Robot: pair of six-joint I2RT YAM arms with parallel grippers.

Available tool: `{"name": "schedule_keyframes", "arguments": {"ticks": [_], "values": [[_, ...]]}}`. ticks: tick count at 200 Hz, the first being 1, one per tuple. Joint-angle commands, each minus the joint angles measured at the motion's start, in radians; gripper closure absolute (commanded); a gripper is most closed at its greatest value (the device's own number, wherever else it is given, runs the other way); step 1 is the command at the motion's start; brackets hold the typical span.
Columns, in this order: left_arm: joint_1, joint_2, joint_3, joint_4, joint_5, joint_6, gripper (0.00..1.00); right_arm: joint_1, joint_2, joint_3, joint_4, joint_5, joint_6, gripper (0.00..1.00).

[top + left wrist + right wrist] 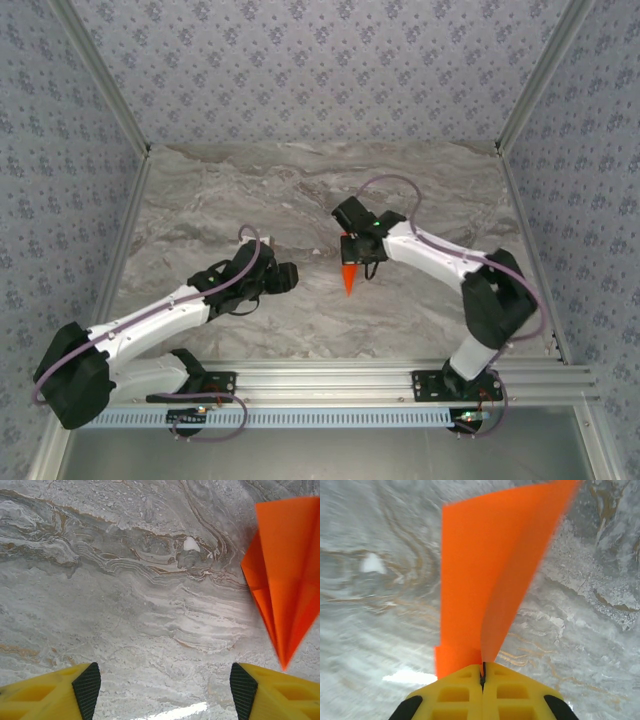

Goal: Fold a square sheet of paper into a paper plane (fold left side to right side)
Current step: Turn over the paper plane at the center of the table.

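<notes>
Right at the near edge, both arm bases sit bolted to the aluminium rail. The left arm reaches in from the near-left corner, and the left end effector hangs low over the grey marbled tabletop, left of centre. Its wrist camera shows the yellow fingers standing wide apart, with nothing between them but bare stone.

Just to its right, about the middle of the tabletop, there's the paper plane. It's bright orange, a narrow dart, with its sharp tip aimed toward the near edge. The left wrist camera catches its centre crease and folded flaps clearly.

The right end effector has it. On the right wrist camera the fingers are pressed together on the plane's middle, the paper pinched in the seam between them. Whether the tip touches the tabletop, I can't tell. Past the far edge stands the patterned wall.
</notes>
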Motion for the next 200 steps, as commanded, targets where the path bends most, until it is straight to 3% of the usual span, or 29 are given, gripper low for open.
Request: {"name": "schedule_keyframes", "arguments": {"ticks": [1, 39, 66, 81, 100, 116, 136, 174, 200], "values": [[0.004, -0.03, 0.017, -0.034, -0.037, 0.014, 0.28, -0.023, -0.122, -0.069, 0.078, -0.13, -0.047, 1.0], [0.005, -0.049, 0.018, -0.047, -0.069, 0.008, 0.28, -0.131, -0.231, -0.318, 0.42, -0.464, -0.013, 1.0], [0.006, -0.052, 0.023, -0.058, -0.073, 0.007, 0.27, -0.226, -0.189, -0.476, 0.566, -0.529, 0.037, 0.97], [0.006, -0.054, 0.028, -0.062, -0.072, 0.008, 0.27, -0.265, -0.181, -0.48, 0.512, -0.508, -0.006, 0.75], [0.006, -0.055, 0.04, -0.068, -0.071, 0.017, 0.25, -0.274, -0.209, -0.417, 0.331, -0.394, -0.096, 0.6], [0.006, -0.059, 0.051, -0.073, -0.075, 0.027, 0.22, -0.271, -0.248, -0.36, 0.195, -0.31, -0.147, 0.56], [0.006, -0.066, 0.058, -0.067, -0.085, 0.032, 0.16, -0.26, -0.288, -0.317, 0.095, -0.309, -0.203, 0.54], [0.02, -0.103, 0.046, -0.03, -0.097, 0.026, 0.05, -0.274, -0.29, -0.336, 0.01, -0.44, -0.317, 0.39], [0.031, -0.12, 0.042, -0.031, -0.098, 0.024, 0.04, -0.333, -0.267, -0.378, 0.059, -0.598, -0.346, 0.39]]}}
